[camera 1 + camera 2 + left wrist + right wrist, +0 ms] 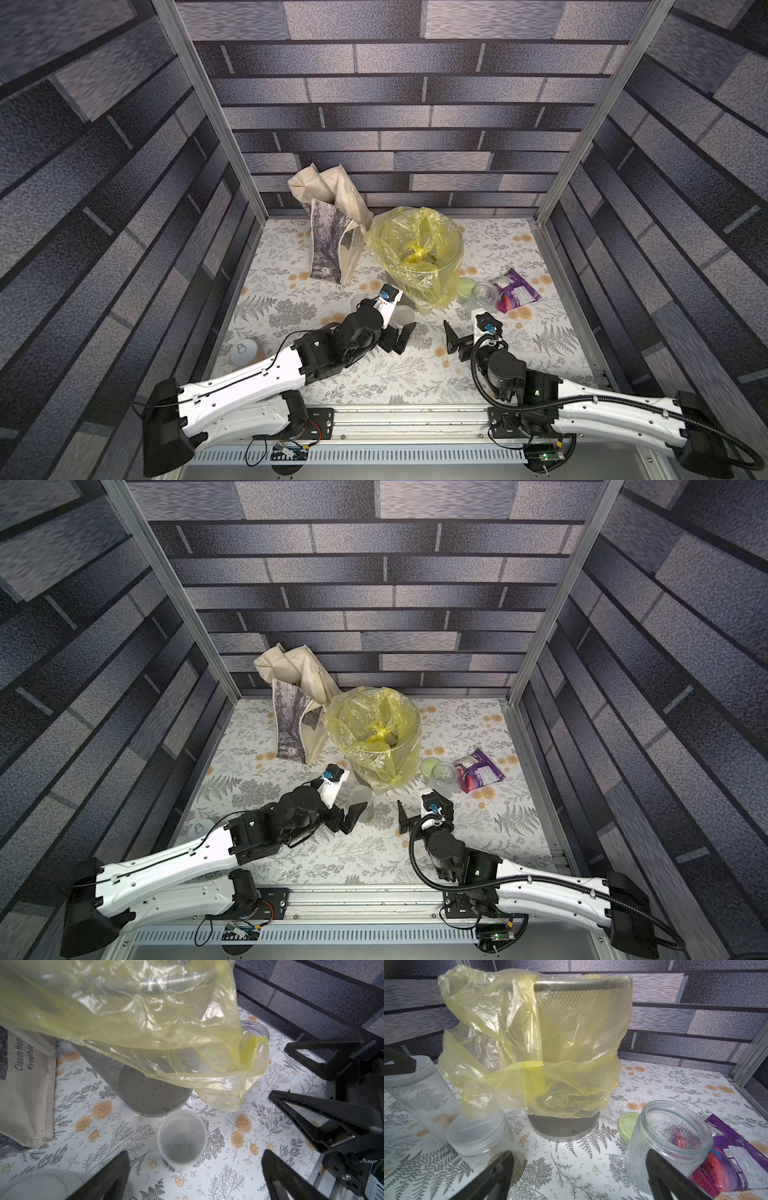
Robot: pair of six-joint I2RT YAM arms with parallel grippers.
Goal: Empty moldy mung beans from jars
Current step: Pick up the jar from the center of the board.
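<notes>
Claws both gaping wide, gripping nothing, left claw (195, 1154) hovering beside a capped slim jar (182, 1138) standing just before the bucket (149, 1093), right claw (579, 1152) hanging near the ribbed jar (668, 1147) sitting lidless right of the bucket, green lid (628, 1126) lying between those two.

1. The back wall (399, 104) is a printed brick pattern, grey-purple blocks with dark lines, kinda blurry.
2. Same print on both side walls (95, 199), so it's boxed in on three sides.
3. Bare aluminium posts (208, 108) run up the back corners.
4. The worktop (374, 374) is white with grey ferns and orange flowers.
5. A silver rail (407, 422) runs along the near edge, with a slotted grey strip (374, 456) beside it.
</notes>
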